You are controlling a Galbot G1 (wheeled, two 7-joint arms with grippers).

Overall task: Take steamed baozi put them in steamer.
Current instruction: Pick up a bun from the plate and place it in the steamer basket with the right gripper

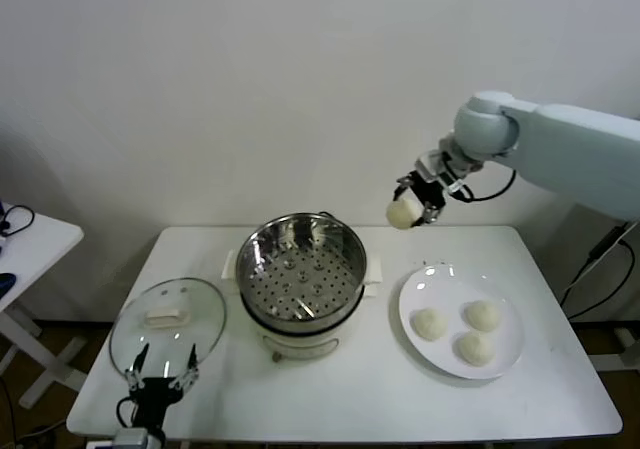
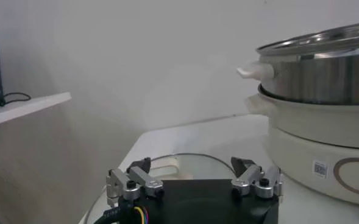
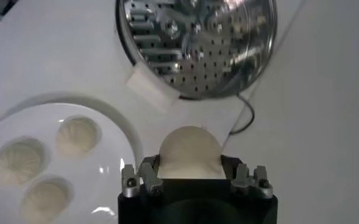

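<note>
White table against plain white wall.

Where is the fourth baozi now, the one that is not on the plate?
In the head view the right gripper holds the fourth baozi in the air, above the table between the steamer and the plate.

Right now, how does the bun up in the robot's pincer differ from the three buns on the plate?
The held bun hangs in the air above the table, clamped in the right pincer; the three plate buns rest untouched on the white plate. The held bun is alone, nearer the steamer; the plate buns sit clustered, apart from one another. All four are round, cream-white and similar in size.
</note>
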